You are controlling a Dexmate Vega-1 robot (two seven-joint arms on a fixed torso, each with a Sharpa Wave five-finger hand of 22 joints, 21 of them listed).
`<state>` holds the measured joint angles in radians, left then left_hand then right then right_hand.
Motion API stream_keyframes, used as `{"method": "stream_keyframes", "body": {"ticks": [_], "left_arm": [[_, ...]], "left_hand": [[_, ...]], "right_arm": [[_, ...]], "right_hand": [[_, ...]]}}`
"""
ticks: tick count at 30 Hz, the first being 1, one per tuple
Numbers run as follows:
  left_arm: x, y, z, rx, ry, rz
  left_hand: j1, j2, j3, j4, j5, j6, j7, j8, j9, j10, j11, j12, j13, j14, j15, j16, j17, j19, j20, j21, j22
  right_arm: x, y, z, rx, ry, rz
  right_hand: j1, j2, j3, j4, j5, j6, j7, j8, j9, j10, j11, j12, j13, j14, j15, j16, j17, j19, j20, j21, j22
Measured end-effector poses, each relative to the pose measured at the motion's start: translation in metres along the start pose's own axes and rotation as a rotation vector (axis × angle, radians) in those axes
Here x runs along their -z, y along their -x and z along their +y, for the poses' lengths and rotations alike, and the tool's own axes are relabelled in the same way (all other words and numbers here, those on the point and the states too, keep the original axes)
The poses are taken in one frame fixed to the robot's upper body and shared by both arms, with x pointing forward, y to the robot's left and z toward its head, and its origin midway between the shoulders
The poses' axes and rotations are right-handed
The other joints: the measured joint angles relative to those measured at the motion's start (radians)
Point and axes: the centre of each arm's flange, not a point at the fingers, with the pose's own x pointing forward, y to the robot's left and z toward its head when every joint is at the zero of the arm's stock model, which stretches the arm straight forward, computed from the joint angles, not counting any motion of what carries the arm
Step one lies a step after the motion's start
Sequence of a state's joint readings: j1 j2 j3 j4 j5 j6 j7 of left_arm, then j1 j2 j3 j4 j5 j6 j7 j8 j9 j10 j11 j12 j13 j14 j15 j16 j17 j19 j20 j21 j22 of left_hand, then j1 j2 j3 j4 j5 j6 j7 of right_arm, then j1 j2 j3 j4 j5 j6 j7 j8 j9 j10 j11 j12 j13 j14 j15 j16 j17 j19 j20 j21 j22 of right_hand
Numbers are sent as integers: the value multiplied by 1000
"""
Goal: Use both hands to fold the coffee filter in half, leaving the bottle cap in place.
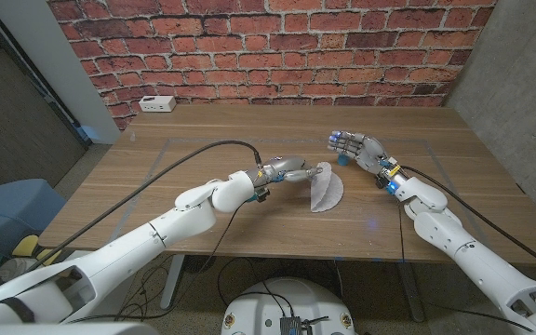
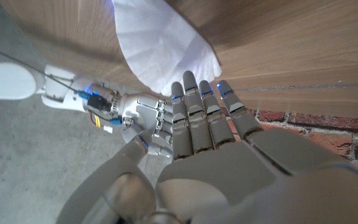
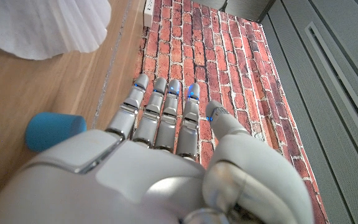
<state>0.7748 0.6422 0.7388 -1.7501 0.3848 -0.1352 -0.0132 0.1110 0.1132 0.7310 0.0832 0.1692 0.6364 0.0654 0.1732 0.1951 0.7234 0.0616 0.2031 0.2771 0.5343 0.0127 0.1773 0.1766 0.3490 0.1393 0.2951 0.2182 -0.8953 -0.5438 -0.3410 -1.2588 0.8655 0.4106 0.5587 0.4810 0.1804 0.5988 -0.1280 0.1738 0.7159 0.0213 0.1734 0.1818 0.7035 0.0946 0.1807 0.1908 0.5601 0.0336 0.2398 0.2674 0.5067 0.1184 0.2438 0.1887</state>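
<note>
Brick wall (image 1: 277,46) standing behind wooden worktop (image 1: 156,186). Coffee filter (image 1: 328,191) lying folded in half-round, just beside left robot hand (image 1: 291,170) fingertips. Whether fingertips are touching its edge: cannot tell; fingers extending together, holding nothing. Blue bottle cap (image 1: 342,158) sitting half hidden under right robot hand (image 1: 356,146). Right robot hand hovering above worktop, fingers straight, slightly apart, gripping nothing.

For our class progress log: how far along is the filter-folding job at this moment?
Done: the coffee filter lies as a half-round, apparently folded. In hand: the left robot hand touches its edge; the right robot hand hovers open. The blue bottle cap sits beside it. Left: releasing.
</note>
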Motion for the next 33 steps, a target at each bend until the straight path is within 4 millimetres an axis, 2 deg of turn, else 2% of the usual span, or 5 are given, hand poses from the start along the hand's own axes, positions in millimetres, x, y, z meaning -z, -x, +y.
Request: {"method": "stream_keyframes", "body": {"ticks": [10,15,23,27,33], "left_arm": [[14,24,24,-256,200,-38],[21,39,38,-396,341,-68],[44,58,50,-519,495,-57],[55,67,56,-569,584,-59],[74,76,64,-602,681,-48]], "left_hand": [[11,-10,-2,-53,0,-299,-117,0,-11,-291,-42,-22,-36,-167,-5,-4,0,-46,-25,-11,-4],[20,-9,-4,-79,0,-420,-167,0,-14,-433,-58,-29,-58,-253,-8,-8,-5,-84,-38,-28,-9],[25,-14,-16,-91,0,-489,-198,0,-19,-520,-67,-29,-72,-325,-3,-8,-5,-124,-49,-43,-11],[25,-15,-20,-95,0,-552,-195,-8,-19,-584,-72,-29,-82,-390,-3,-8,-5,-150,-57,-55,-14],[-10,-8,-49,-68,9,-651,-182,-8,-23,-659,-85,-29,-91,-463,-16,-8,-2,-180,-87,-64,-19]], "right_arm": [[-9,8,-4,51,-22,-63],[-13,11,-6,76,-22,-83],[-18,16,-12,130,-16,-108],[-20,18,-16,161,-14,-120],[-23,20,-20,209,-8,-134]], "right_hand": [[-2,-12,-12,-4,0,-21,9,0,0,-24,9,0,0,-31,-4,-4,0,-9,2,-4,0],[-22,-32,-35,-1,0,-52,8,0,0,-63,17,0,0,-57,0,-18,-1,-20,1,-9,-3],[-53,-63,-55,6,0,-79,17,0,0,-88,24,0,0,-77,20,-26,-12,-25,7,-12,-3],[-64,-74,-64,8,1,-102,16,0,0,-120,20,0,0,-104,21,-42,-20,-34,8,-18,-3],[-80,-77,-64,8,8,-139,11,0,0,-168,12,-7,0,-146,21,-55,-34,-45,8,-21,-3]]}}
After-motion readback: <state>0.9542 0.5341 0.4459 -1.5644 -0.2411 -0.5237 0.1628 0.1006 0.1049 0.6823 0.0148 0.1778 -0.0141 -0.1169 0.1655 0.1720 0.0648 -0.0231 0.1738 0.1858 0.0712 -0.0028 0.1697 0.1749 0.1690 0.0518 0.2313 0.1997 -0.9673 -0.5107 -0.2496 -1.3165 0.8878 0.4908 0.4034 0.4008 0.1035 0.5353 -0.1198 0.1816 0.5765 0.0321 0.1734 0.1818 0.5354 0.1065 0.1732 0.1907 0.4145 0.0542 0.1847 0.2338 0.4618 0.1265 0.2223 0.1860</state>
